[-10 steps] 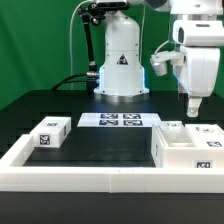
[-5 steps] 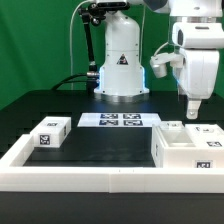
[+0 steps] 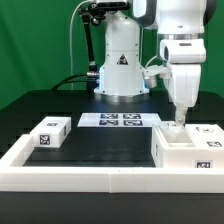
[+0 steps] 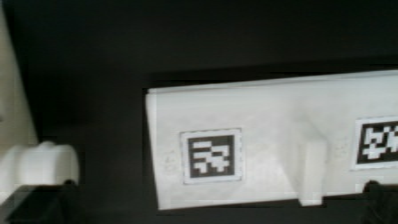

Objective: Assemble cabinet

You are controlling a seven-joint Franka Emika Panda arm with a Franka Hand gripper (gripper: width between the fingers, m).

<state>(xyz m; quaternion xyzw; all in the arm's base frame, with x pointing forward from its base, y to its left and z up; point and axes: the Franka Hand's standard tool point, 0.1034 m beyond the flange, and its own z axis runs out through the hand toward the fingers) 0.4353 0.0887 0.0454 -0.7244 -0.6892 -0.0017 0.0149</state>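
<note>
Gripper [image 3: 180, 119] is held above cabinet [image 3: 188, 150] | approach step judged | jaws open | aligned descent needed

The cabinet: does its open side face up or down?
Up. In the exterior view the cabinet shows its hollow inside, with inner walls, seen from above.

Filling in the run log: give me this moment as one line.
claw: low over cabinet's far edge, open | cabinet: exterior view's right | small tagged block: apart, exterior view's left
</note>
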